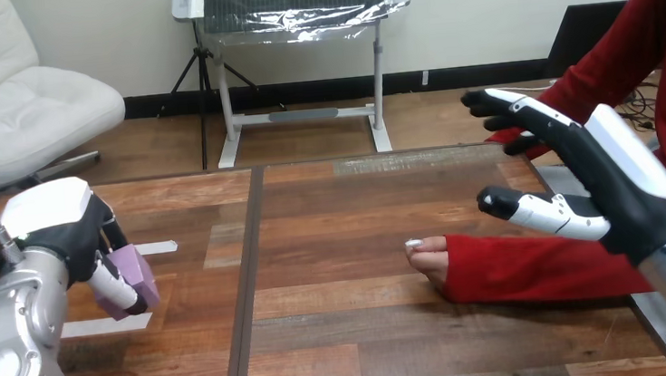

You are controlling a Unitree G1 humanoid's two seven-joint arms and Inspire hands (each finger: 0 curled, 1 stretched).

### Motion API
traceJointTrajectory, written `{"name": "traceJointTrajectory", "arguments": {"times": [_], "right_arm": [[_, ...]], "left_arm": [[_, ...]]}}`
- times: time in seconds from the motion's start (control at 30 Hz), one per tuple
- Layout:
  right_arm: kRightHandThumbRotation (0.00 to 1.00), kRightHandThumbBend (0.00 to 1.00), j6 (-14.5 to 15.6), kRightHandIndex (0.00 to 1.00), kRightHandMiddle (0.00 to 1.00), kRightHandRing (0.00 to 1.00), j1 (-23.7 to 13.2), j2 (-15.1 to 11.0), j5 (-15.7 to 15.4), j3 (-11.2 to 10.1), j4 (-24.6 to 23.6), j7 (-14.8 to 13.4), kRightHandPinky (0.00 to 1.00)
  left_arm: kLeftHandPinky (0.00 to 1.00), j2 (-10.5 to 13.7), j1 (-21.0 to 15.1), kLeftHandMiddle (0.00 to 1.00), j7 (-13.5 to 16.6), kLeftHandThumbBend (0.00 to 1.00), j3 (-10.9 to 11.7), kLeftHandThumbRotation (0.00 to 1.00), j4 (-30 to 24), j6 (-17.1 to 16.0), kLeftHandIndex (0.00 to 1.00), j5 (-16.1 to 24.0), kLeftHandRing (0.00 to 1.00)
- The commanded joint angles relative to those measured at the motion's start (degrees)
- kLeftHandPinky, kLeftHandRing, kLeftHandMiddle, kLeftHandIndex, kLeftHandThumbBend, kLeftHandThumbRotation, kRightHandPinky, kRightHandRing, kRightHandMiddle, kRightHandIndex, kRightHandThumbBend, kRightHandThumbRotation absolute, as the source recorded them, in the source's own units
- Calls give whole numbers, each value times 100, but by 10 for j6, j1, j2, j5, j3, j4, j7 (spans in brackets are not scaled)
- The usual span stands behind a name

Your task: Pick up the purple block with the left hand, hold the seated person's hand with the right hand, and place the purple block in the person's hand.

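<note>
At 9 o'clock the left robot hand (75,240) clamps the small purple block (135,269) (judged light, stiff; grip flat faces); right robot hand (602,183), 3 o'clock, fingers apart.

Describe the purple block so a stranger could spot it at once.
Start at the wooden table and go to its left side. There the robot's left hand curls round the purple block, the only purple thing there; the tape strips nearby are white.

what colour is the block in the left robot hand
Purple: the block in the left robot hand, head view.
</note>
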Motion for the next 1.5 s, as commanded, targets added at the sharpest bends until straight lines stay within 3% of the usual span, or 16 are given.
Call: {"name": "traceJointTrajectory", "arguments": {"times": [0.0,0.17,0.7,1.03,1.47], "right_arm": [[83,100,-1,88,86,81,-64,-32,1,-6,24,7,65],[76,100,-3,88,88,82,-80,-51,5,-1,47,23,65],[55,100,-17,90,91,90,-128,-99,1,17,122,68,73],[51,100,1,88,89,86,-157,-122,-22,33,155,91,71],[44,100,8,86,87,84,-186,-136,-37,49,198,114,68]], "left_arm": [[45,11,-18,50,1,81,24,0,-45,3,48,8,48],[40,11,-17,48,-3,81,26,0,-56,7,48,9,45],[47,-3,-18,51,0,81,41,0,-74,-2,47,-8,49],[53,-8,-21,53,2,81,46,0,-74,-13,47,-17,53],[53,-7,-26,52,-1,81,44,0,-72,-17,47,-16,52]]}}
